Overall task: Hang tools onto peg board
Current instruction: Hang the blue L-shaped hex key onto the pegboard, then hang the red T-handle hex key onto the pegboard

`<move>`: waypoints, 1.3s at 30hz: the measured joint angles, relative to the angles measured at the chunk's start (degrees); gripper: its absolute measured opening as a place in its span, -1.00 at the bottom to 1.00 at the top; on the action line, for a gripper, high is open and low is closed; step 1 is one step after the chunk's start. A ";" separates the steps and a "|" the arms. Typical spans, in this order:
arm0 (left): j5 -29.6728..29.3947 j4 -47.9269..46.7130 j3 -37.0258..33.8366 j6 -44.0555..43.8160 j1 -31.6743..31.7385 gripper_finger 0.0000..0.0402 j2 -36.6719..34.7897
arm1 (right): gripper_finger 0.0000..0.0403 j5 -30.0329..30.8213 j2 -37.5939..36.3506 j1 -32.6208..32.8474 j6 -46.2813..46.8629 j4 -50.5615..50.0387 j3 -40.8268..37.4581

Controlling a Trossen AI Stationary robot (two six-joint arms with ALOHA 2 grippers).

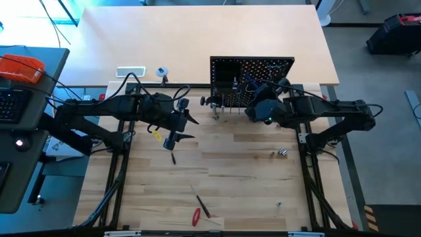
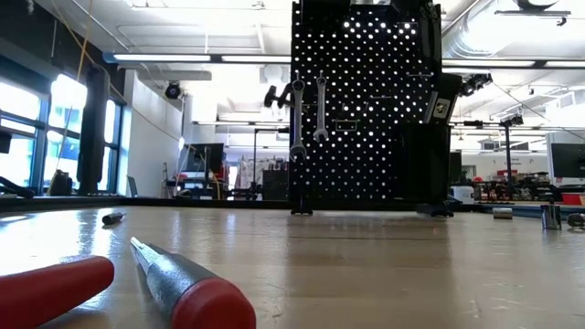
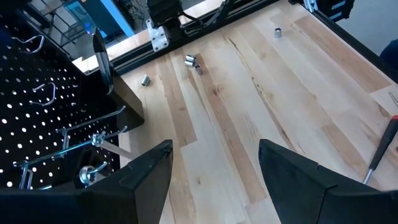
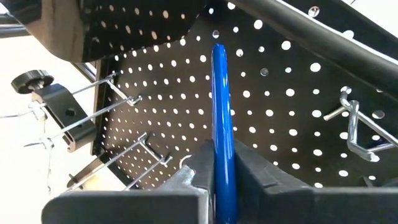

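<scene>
Matt black perforated peg board [image 4: 186, 93], glossy blue tool, pale wood-grain table [image 3: 249, 106].

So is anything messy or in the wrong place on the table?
Yes, a few tools are loose on the table instead of hanging: a red-handled screwdriver near the front edge and small metal bits on the right. The right gripper holds a blue tool at the peg board.

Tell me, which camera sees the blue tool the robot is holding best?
The right wrist view: the blue tool stands big between the right gripper's fingers, in front of the peg board. From above, the arm hides most of it. The low and left wrist views don't show it.
</scene>
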 joint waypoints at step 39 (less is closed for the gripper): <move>-0.02 -1.00 0.00 0.53 0.00 0.14 -1.30 | -0.55 0.44 0.00 7.16 2.35 -2.90 0.00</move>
